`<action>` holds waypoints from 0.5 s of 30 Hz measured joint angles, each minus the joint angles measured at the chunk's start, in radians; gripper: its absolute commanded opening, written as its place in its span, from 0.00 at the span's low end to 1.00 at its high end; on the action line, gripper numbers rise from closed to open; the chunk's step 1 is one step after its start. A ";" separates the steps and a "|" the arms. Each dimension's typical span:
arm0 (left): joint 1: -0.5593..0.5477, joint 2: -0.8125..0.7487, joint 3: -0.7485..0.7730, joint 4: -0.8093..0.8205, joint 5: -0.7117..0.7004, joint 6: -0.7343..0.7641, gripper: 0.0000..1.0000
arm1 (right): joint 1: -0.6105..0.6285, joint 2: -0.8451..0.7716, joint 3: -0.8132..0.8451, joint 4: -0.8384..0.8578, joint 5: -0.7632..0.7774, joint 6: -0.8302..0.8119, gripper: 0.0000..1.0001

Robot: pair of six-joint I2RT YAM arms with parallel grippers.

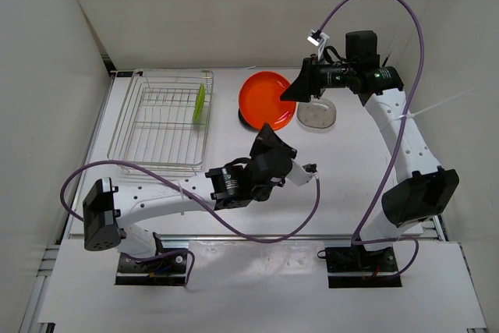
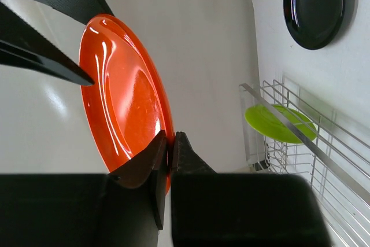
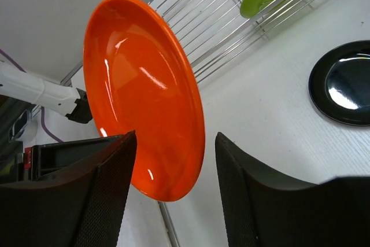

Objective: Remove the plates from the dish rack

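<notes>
The plates are spread out. The orange-red plate (image 1: 263, 99) is out of the dish rack (image 1: 160, 164), held roughly level in the air over the far middle of the worktop (image 1: 343, 185). Your left end effector (image 2: 170, 137) is clamped on its rim at the plate's 6 o'clock in the top view. Your right end effector (image 3: 175, 137) sits at its 3 o'clock with fingers apart, one on each side of the rim; you cannot tell whether they touch it. The black plate (image 3: 341, 82) lies flat on the worktop, partly under the orange-red one in the top view. The clear plate (image 1: 317, 114) lies flat at its 4 o'clock. The lime green plate (image 1: 201, 104) stands on edge in the rack, at 9 o'clock.
</notes>
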 measured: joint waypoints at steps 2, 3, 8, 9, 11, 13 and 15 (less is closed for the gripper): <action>-0.002 0.003 0.003 0.005 -0.002 0.000 0.11 | 0.000 0.003 0.000 0.000 0.004 -0.003 0.54; -0.002 0.003 0.003 0.005 -0.003 0.001 0.11 | 0.000 0.006 0.000 0.000 0.006 -0.006 0.50; -0.002 0.007 0.003 -0.002 -0.008 -0.011 0.11 | 0.000 0.015 0.000 0.000 0.013 -0.011 0.40; -0.002 0.008 0.003 -0.007 -0.008 -0.016 0.11 | 0.000 0.016 0.000 0.000 0.015 -0.011 0.40; -0.002 0.008 0.003 -0.019 -0.007 -0.026 0.11 | 0.000 0.017 0.000 0.000 0.022 -0.011 0.34; -0.002 0.008 0.003 -0.031 -0.007 -0.038 0.11 | 0.000 0.017 0.000 0.000 0.031 -0.014 0.25; -0.002 0.008 0.003 -0.035 -0.007 -0.049 0.11 | 0.000 0.019 0.000 0.000 0.040 -0.014 0.19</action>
